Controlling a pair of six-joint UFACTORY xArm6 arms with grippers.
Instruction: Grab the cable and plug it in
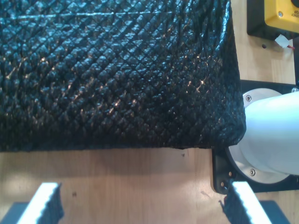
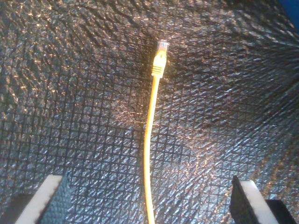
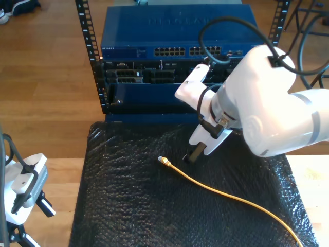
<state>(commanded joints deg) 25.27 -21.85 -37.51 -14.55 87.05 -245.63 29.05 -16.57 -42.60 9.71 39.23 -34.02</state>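
Exterior view: a wooden worktop (image 3: 41,175) carries one black textured mat (image 3: 128,206); behind it stands one rack of blue network switches (image 3: 175,46) with rows of ports. One yellow cable (image 3: 226,198) lies on the mat, its plug end (image 3: 163,160) pointing toward the rack, its length trailing to the exterior view's lower right. My second pincer (image 2: 149,198) hangs released above the cable, jaws wide to either side of it and the plug (image 2: 161,46) ahead. My first pincer (image 1: 142,205) is likewise released, over bare wood at the mat's edge. A good grasp would likely descend centred and close just behind the yellow boot (image 2: 159,65), keeping the plug free for insertion.
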